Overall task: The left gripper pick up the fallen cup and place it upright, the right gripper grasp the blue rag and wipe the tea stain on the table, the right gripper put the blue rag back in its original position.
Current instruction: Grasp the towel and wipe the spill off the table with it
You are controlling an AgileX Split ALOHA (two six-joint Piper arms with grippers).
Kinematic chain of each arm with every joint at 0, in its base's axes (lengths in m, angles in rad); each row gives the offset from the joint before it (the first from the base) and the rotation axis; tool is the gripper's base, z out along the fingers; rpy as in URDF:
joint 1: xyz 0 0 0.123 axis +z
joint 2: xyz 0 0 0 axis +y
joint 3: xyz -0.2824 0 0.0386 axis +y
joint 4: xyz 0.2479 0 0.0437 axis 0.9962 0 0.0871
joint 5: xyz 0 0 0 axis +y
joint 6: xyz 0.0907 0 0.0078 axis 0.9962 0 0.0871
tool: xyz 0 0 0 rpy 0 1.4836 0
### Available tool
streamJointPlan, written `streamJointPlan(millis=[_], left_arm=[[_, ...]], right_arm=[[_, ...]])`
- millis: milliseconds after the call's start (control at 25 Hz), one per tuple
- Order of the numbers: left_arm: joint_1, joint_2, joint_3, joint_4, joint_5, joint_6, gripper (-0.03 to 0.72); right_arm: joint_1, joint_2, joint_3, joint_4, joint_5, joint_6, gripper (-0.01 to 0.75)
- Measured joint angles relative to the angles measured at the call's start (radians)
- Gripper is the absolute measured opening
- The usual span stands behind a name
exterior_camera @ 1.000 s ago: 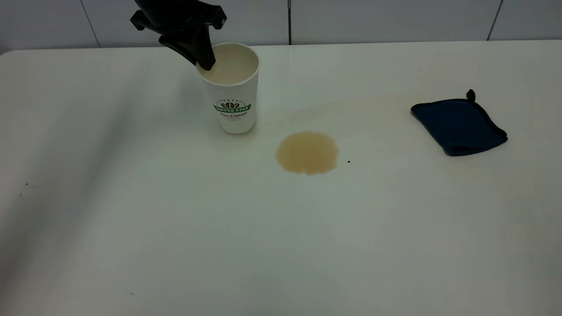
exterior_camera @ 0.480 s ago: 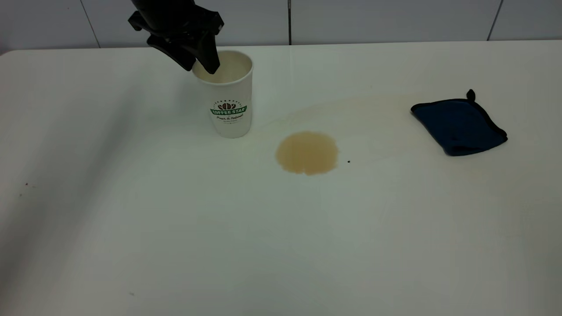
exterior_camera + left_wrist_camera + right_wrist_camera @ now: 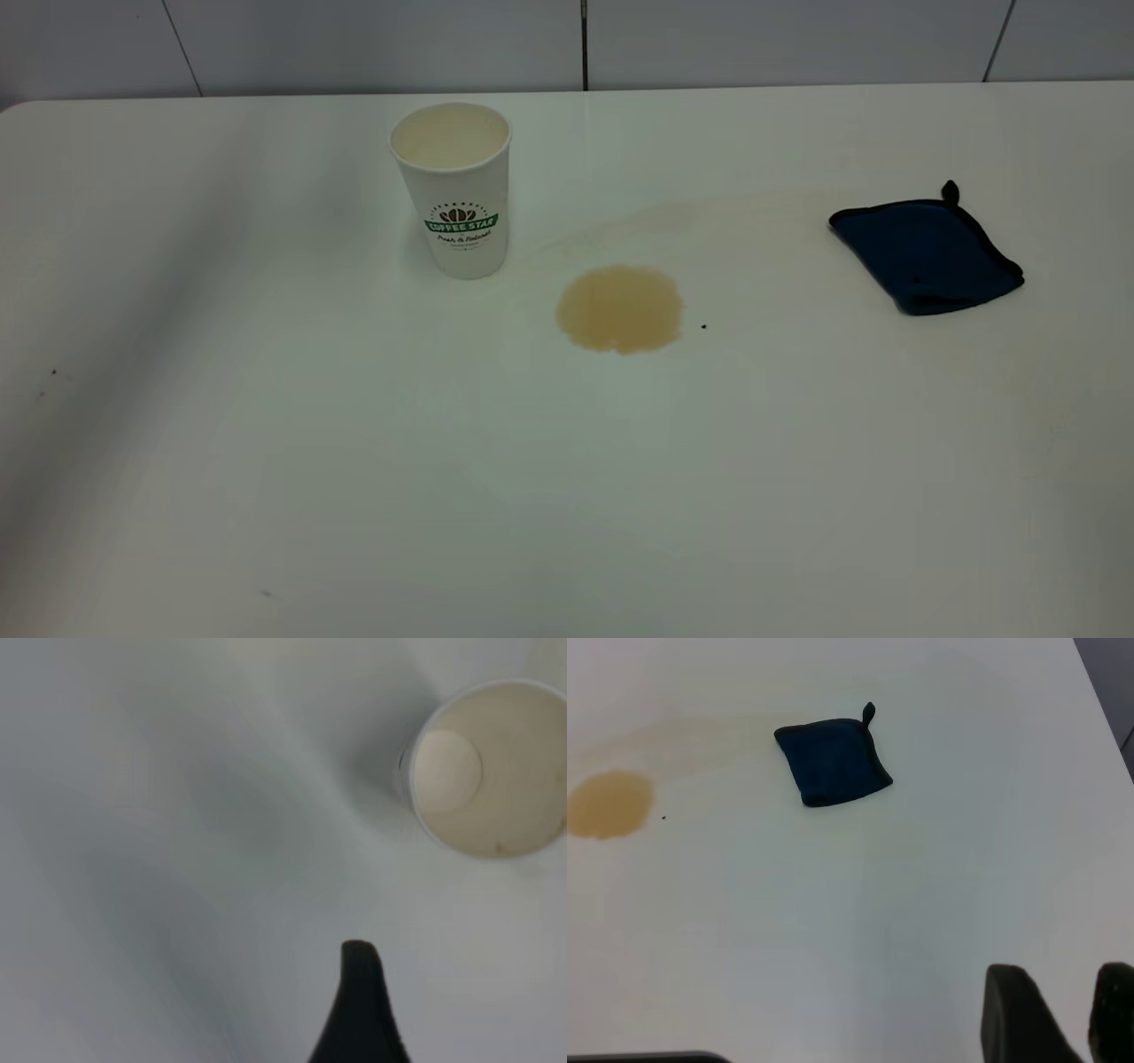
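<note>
At upper centre of the table [image 3: 266, 425], the cup [image 3: 454, 190] stands upright beside the tea stain [image 3: 619, 307]; blue rag [image 3: 926, 255] lies right. Left pincer [image 3: 359, 1010]: empty, open or closed unclear. Right pincer [image 3: 1063, 1014]: parted, empty.

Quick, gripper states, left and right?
Left gripper: cannot tell if open or closed, holding nothing; the cup stands free.
Right gripper: open, holding nothing.

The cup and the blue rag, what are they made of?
The cup looks like paper: matte white wall, printed green logo, thin rolled rim, cream inside. The blue rag looks like soft cloth, maybe microfibre: dark navy, folded and limp, with black stitched edging and a small loop at one corner.
</note>
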Motion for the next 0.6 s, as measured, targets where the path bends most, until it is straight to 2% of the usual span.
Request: streamJointPlan(millis=[240,400,520,600], left_arm=[[0.000,-0.142,-0.002,0.016,0.013,-0.004,0.444],[0.000,-0.239,0.020,0.069,0.013,-0.095,0.359],[0.000,-0.362,0.138,0.099,0.013,-0.148,0.302],[0.000,-0.474,0.277,0.102,0.013,-0.160,0.268]], right_arm=[[0.000,0.000,0.000,0.000,0.000,0.000,0.240],[0.000,0.000,0.000,0.000,0.000,0.000,0.240],[0.000,0.000,0.000,0.000,0.000,0.000,0.240],[0.000,0.000,0.000,0.000,0.000,0.000,0.240]])
